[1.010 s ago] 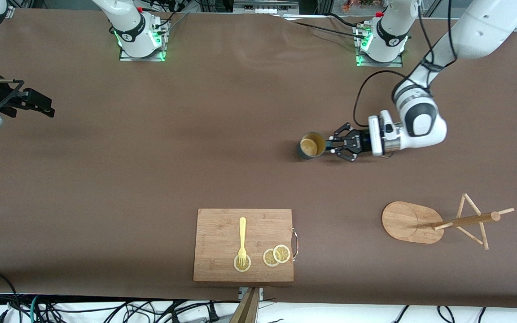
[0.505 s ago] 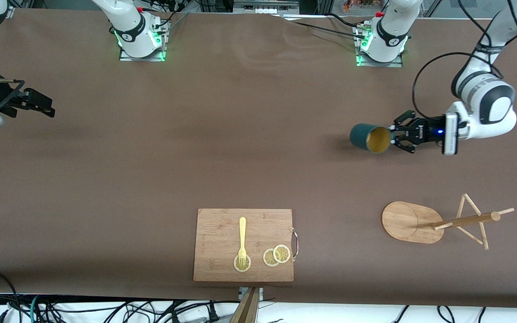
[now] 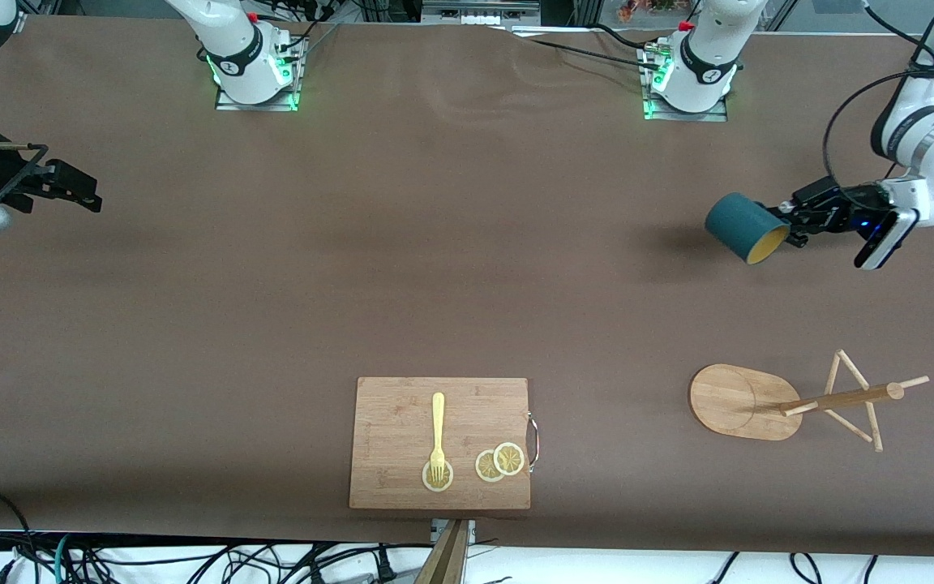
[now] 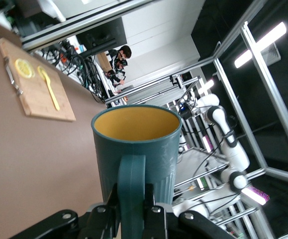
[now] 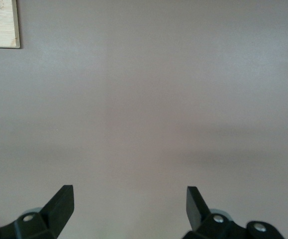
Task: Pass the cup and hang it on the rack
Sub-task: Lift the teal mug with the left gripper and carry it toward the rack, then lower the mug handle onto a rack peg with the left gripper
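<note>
Holding the cup by its little handle, the left tool is up in the air over the brown counter, at the left arm's end. The tool is clenched tight on the handle. The cup is dark teal outside and yellow inside. It is tipped on its side, with its open mouth turned toward the front camera. In the left wrist view the cup fills the middle, and the two black fingers pinch the handle from both sides.

The rack stands on the counter nearer to the front camera than the cup, well apart from it. It has a flat oval base, one pole and thin pegs. No cup hangs on it.

The right tool waits over the counter at the right arm's end. Its fingers are spread wide and hold nothing.

A wooden board lies near the front edge. A yellow fork and lemon slices rest on it.
</note>
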